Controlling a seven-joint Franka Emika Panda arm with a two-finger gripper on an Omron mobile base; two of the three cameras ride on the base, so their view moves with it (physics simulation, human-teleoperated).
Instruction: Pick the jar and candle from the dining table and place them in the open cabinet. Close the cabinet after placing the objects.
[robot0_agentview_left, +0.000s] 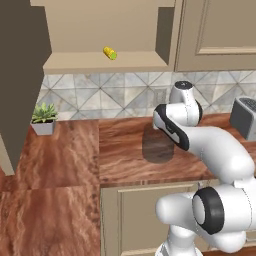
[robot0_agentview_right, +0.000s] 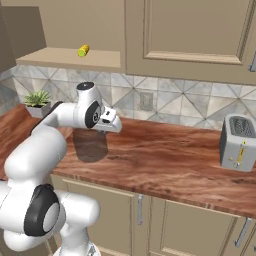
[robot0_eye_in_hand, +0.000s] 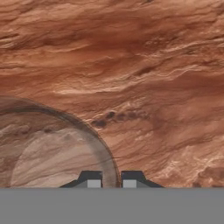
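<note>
The jar (robot0_agentview_left: 157, 145), a smoky translucent dark cylinder, is over the reddish-brown dining table (robot0_agentview_left: 120, 165), right under my hand. Whether it stands on the top or hangs just above it I cannot tell. In the hand view the jar's (robot0_eye_in_hand: 57, 153) curved rim runs between my two fingertips, with my gripper (robot0_eye_in_hand: 111, 182) shut on that wall. From the right, the gripper (robot0_agentview_right: 101, 131) meets the top of the jar (robot0_agentview_right: 90, 146). Above the backsplash the cabinet (robot0_agentview_left: 100, 62) stands open, and a small elongated yellow-green object (robot0_agentview_left: 110, 53) lies on its tan shelf. The candle is out of view.
The cabinet's open door (robot0_agentview_left: 20, 80) juts out at the left. A potted plant (robot0_agentview_left: 44, 117) stands at the back left of the top, a grey toaster (robot0_agentview_right: 239, 142) at the right. A closed wall cabinet door (robot0_agentview_right: 190, 30) hangs beside the open shelf.
</note>
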